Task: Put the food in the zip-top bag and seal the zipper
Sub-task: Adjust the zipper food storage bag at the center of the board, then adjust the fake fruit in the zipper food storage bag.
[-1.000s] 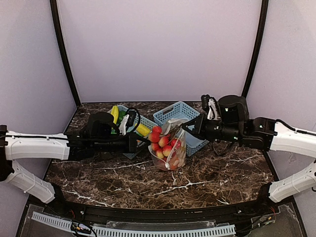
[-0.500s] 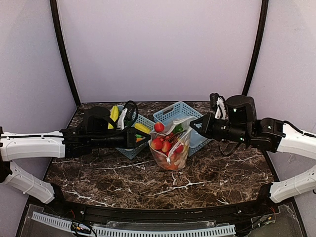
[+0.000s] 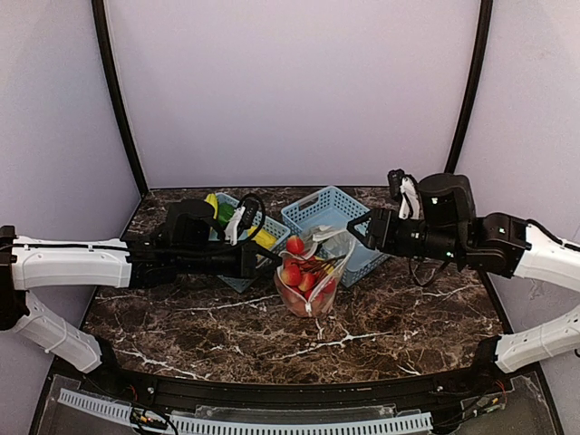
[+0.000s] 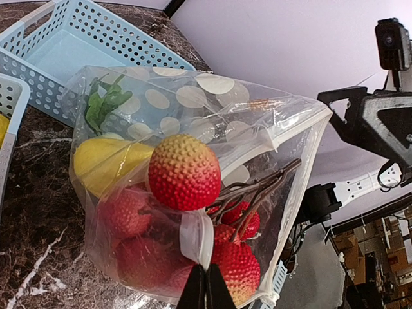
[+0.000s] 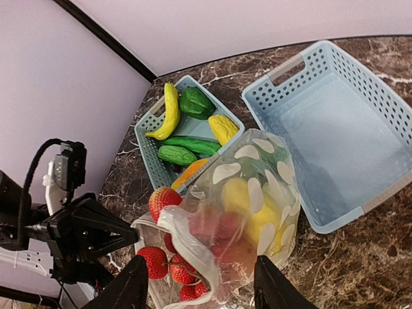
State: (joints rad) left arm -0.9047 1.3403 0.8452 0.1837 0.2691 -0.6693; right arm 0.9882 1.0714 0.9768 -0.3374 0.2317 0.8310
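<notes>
- Food (image 4: 185,172) is mostly sitting inside the zip-top bag (image 3: 317,283). Red bumpy fruits (image 4: 238,264), a yellow piece (image 4: 103,164) and a green leafy bit (image 4: 103,106) are showing through the dotted plastic.
- That bag is slumping around the middle of the counter (image 3: 390,317), just in front of two blue baskets that are sitting toward the far edge.
- One top red fruit (image 3: 295,245) is riding right at the mouth, and I'm not able to tell if it's fully inside.
- The mouth is looking crumpled and open, and I'm not managing to pick out the zipper slider anywhere.
- Left gripper (image 4: 206,288) is pinching the bag's edge, jaws squeezed tight together on the plastic.
- Right gripper (image 5: 200,264) is hanging just off the bag's other side with its fingers (image 5: 138,283) spread well apart, gripping nothing.
- Left basket (image 5: 145,138) is holding a banana (image 5: 168,112), a green pepper (image 5: 196,103), cucumbers (image 5: 193,145) and a yellow lumpy piece (image 5: 223,129).
- Right basket (image 5: 386,96) is sitting just beside it, right behind the bag.
</notes>
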